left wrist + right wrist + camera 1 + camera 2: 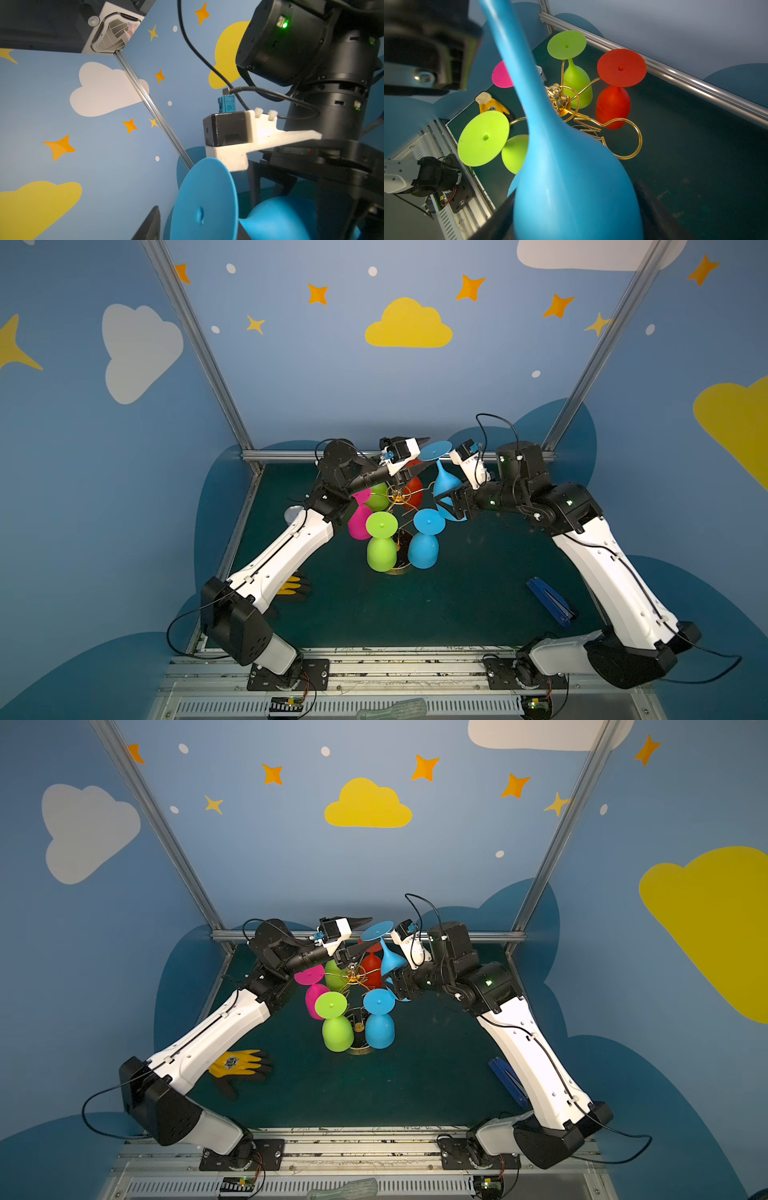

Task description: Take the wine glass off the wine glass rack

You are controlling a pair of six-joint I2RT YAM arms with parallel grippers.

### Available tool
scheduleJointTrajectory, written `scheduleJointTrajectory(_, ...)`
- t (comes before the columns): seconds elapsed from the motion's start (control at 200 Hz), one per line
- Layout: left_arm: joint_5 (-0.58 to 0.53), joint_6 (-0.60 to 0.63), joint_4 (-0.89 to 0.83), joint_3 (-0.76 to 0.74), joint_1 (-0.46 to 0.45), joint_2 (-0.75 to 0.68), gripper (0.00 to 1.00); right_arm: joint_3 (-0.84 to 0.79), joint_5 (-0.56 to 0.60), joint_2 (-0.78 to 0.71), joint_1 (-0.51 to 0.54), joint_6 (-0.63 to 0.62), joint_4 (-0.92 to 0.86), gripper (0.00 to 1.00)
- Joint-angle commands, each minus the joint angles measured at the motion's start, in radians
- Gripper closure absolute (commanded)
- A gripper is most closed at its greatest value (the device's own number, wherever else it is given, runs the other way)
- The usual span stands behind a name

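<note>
Gripping the wine glass (444, 483) by its bowl, the right gripper (449, 506) is clamped on it, with a dark finger on either side of the bowl in the right wrist view.
- Wine glass: blue, foot up and tilted toward the back wall. It sits off to the right of the rack top, and in both top views its stem is clear of the wire loops.
- Wine glass rack (399, 497): gold wire, standing mid-table on a round dark base. 5 glasses hang on it foot up:
  - 2 green glasses, front (381, 551) and rear (377, 497)
  - 1 pink glass (359, 522)
  - 1 red glass (413, 491)
  - a second blue glass (424, 549)
- Left gripper (426, 452): raised above the rack top with its fingers apart and gripping nothing. The wine glass foot lies just beside the fingertips; I cannot tell whether they touch.
- Table (457, 614), dark green: a yellow glove (237, 1063) lies near the left arm. A flat blue tool (548, 601) lies near the right arm.
</note>
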Motion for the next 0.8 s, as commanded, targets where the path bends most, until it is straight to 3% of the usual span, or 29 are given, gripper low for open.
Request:
scheduleJointTrajectory(0.0, -0.007, 0.034, -0.009, 0.020, -0.006, 0.004, 0.65, 0.037, -0.002, 0.008, 0.014, 0.002, -0.026, 0.74)
scheduleJointTrajectory(0.105, -0.008, 0.042, -0.009, 0.015, -0.008, 0.003, 0.81, 0.041, 0.002, 0.011, 0.016, 0.002, -0.029, 0.74)
scheduleJointTrajectory(0.245, -0.038, 0.032, 0.035, 0.007, -0.009, 0.004, 0.84, 0.048, 0.009, 0.016, 0.017, 0.002, -0.026, 0.71)
scheduleJointTrajectory(0.32, -0.056, 0.014, 0.066, 0.005, -0.010, 0.008, 0.88, 0.055, 0.014, 0.018, 0.018, 0.002, -0.024, 0.64)
scheduleJointTrajectory(0.401, -0.085, -0.025, 0.103, 0.001, -0.009, 0.013, 0.93, 0.059, 0.016, 0.013, 0.016, 0.007, -0.013, 0.48)
scheduleJointTrajectory(0.466, -0.114, -0.078, 0.131, -0.006, -0.011, 0.012, 0.97, 0.050, 0.011, -0.002, 0.016, 0.008, 0.007, 0.28)
scheduleJointTrajectory(0.516, -0.150, -0.129, 0.149, -0.014, -0.011, 0.010, 0.97, 0.038, -0.016, -0.023, 0.012, 0.012, 0.035, 0.20)
scheduleJointTrajectory(0.796, -0.330, -0.474, 0.193, -0.086, -0.011, -0.021, 0.97, -0.156, -0.147, -0.217, -0.056, 0.141, 0.371, 0.13)
